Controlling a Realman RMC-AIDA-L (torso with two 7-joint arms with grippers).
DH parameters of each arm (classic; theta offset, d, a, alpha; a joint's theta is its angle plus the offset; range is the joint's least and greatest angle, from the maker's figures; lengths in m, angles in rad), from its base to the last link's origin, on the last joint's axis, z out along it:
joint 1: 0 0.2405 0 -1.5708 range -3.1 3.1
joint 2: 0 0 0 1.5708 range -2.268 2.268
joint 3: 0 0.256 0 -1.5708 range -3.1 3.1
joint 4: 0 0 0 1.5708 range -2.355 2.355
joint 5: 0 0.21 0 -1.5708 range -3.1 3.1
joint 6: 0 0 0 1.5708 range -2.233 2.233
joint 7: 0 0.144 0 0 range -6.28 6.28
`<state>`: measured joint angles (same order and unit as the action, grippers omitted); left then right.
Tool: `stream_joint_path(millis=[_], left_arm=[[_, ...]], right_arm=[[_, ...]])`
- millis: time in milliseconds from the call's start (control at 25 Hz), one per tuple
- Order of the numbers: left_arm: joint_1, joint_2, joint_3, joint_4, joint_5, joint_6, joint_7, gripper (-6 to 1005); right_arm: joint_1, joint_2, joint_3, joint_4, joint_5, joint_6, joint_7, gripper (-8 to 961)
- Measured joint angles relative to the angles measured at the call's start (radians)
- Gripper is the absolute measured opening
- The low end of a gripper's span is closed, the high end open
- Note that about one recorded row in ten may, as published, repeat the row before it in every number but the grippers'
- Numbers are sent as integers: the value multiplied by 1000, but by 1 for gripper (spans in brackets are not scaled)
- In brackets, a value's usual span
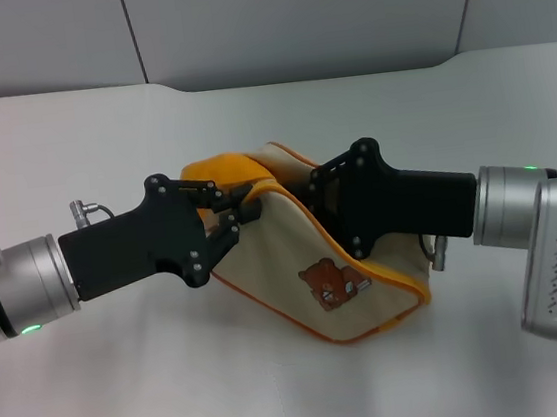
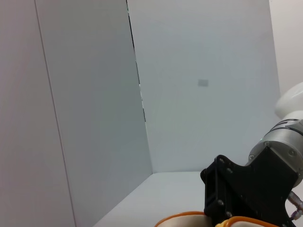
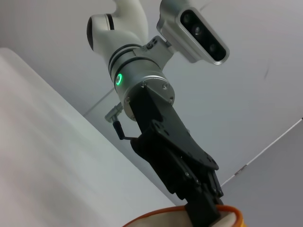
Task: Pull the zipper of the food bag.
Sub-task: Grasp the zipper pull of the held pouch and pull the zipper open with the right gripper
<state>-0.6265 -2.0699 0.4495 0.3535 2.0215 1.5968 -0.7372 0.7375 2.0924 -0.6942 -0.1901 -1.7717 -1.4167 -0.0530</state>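
— Nearest the head camera, what do you see?

— Both silver forearms, one at nine o'clock and one at three o'clock, over the white table (image 1: 98, 390). Between them lies the food bag (image 1: 305, 266), cream canvas with orange-yellow piping, slumped on the table at the middle, its long side running from ten o'clock toward five o'clock. A small brown bear patch (image 1: 329, 281) faces the camera.

— Anything in the way?

— The black bodies of the two grippers cover most of the bag's upper edge, so the zipper (image 1: 256, 185) shows only as an orange-yellow strip at the bag's high end; I cannot make out a pull tab.

— And the left gripper (image 1: 237, 211)?

— It reaches in from nine o'clock. Its fingers are pinched narrow on the bag's upper end, at the orange edge. The right wrist view shows the same: the dark fingertips (image 3: 204, 212) closed down onto the orange-rimmed cloth.

— The right gripper (image 1: 319, 189)?

— It comes in from three o'clock and presses against the bag's top side, behind the fabric. Its fingers are closed.

— Farther back?

— Grey wall panels (image 1: 297, 15) at twelve o'clock, behind the table's far edge.
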Motion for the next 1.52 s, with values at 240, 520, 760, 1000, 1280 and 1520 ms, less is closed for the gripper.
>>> stream_joint_path(millis=[240, 520, 760, 1000, 1280, 1520], left_arm=[[14, 1, 0, 1, -46, -14, 1, 102], [50, 6, 0, 5, -142, -71, -4, 103], [67, 6, -2, -1, -155, -106, -11, 103], [88, 5, -4, -2, -194, -117, -20, 103], [115, 0, -5, -13, -199, -109, -42, 101], [171, -2, -5, -66, -230, -109, -47, 126]], right_arm=[[-26, -4, -59, -39, -2, 9, 33, -1], [-153, -6, -162, -204, -4, 9, 183, -1], [-205, -6, -157, -241, 3, -6, 204, 0], [-223, -4, -155, -238, 6, 0, 199, -1], [-225, -5, -152, -219, 57, -8, 315, 12], [-222, -13, -144, -198, 132, -31, 540, 141]])
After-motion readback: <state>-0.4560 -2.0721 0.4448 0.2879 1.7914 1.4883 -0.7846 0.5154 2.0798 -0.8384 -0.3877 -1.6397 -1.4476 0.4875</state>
